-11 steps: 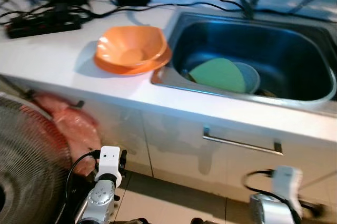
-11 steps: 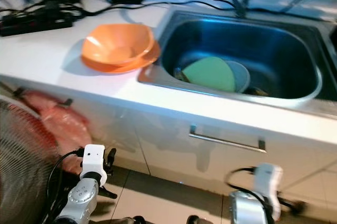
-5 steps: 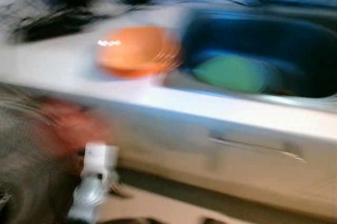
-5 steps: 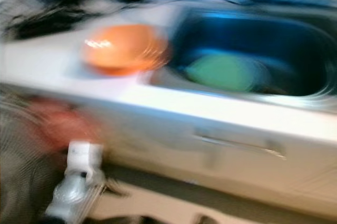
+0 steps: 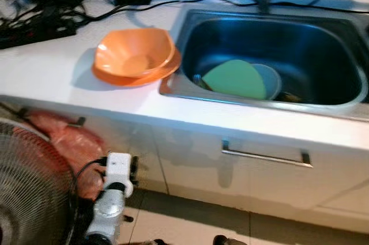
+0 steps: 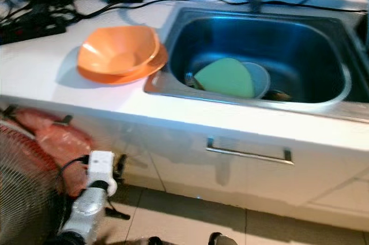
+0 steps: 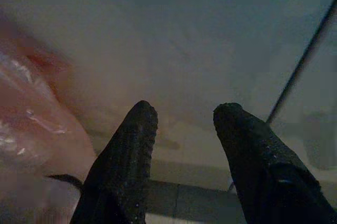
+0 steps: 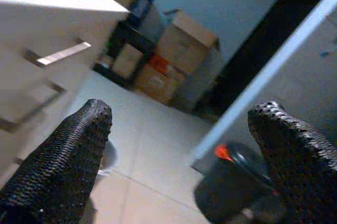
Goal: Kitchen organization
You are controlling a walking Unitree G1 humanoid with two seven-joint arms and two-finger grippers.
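Stacked orange plastic bowls (image 5: 134, 55) sit on white counter (image 5: 52, 72), just beside steel sink (image 5: 346, 98) w/ round green plate (image 5: 235, 80) inside. Prob light, stiff, slick; grab by rim. Left end effector (image 7: 181, 124) spread, empty, low by cabinet; right end effector (image 8: 181, 129) spread wide, empty.

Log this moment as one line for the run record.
left pincer: open, low by cabinet front | right pincer: open, moving | orange bowls: stacked on counter | green plate: in sink | fan: on the left

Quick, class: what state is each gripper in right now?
Left gripper: open, holding nothing, low by the cabinet.
Right gripper: open wide, holding nothing.
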